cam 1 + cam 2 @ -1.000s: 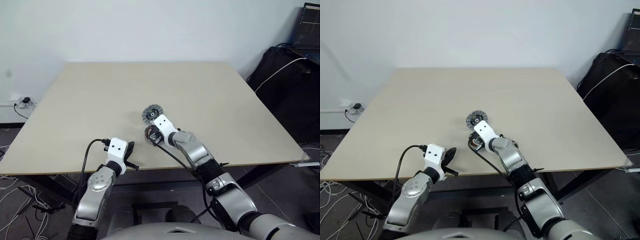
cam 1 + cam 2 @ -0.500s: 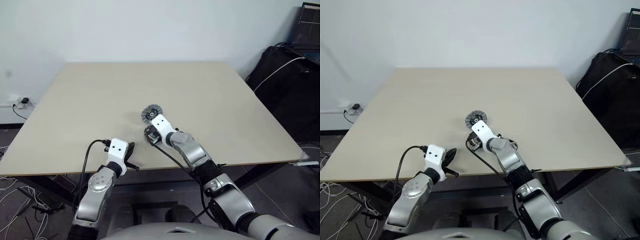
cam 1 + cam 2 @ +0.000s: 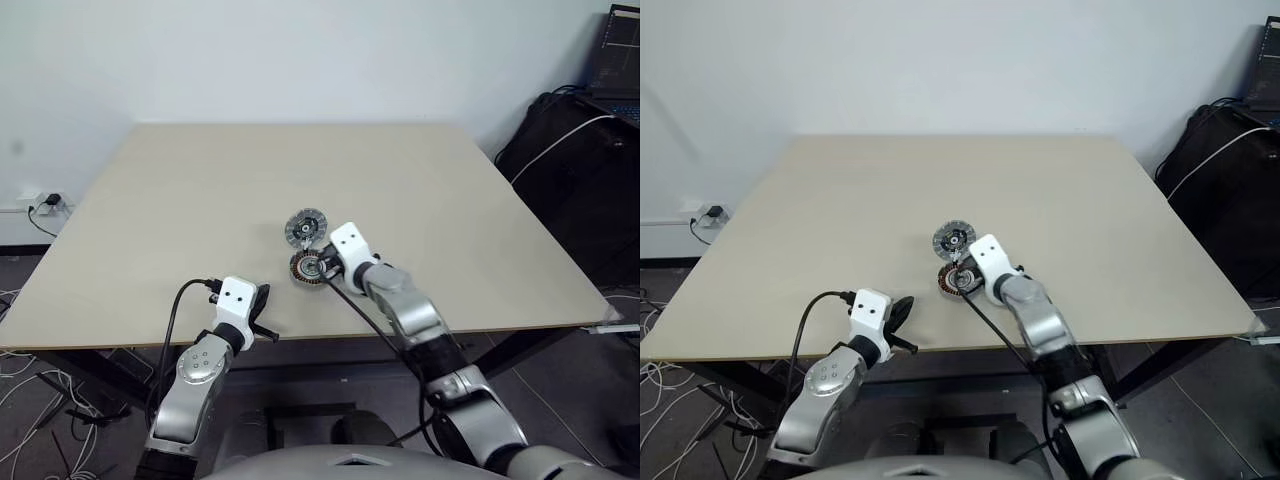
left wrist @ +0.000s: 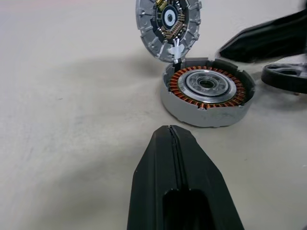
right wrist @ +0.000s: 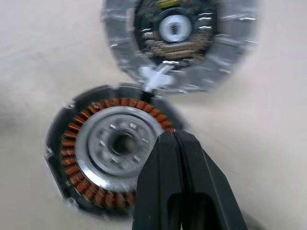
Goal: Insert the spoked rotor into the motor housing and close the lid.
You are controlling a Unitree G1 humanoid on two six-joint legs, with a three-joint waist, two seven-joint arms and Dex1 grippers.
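Right end effector (image 3: 322, 264) has shifted rightward, uncovering the motor housing (image 3: 306, 268) — fingers pressed together, tips over its near rim. Lid (image 3: 305, 228) lies open just behind; spoked rotor (image 4: 287, 77) beside them on the table (image 3: 180, 200). Left end effector (image 3: 262, 305) closed, empty.

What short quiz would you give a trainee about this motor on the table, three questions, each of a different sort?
1. True or false: the lid covers the motor housing.
2. The right gripper is: A open, B shut, C shut on the lid.
3. Fill in: the windings around the housing's silvery centre are ___ coloured.
Key: 1 false; 2 B; 3 copper.
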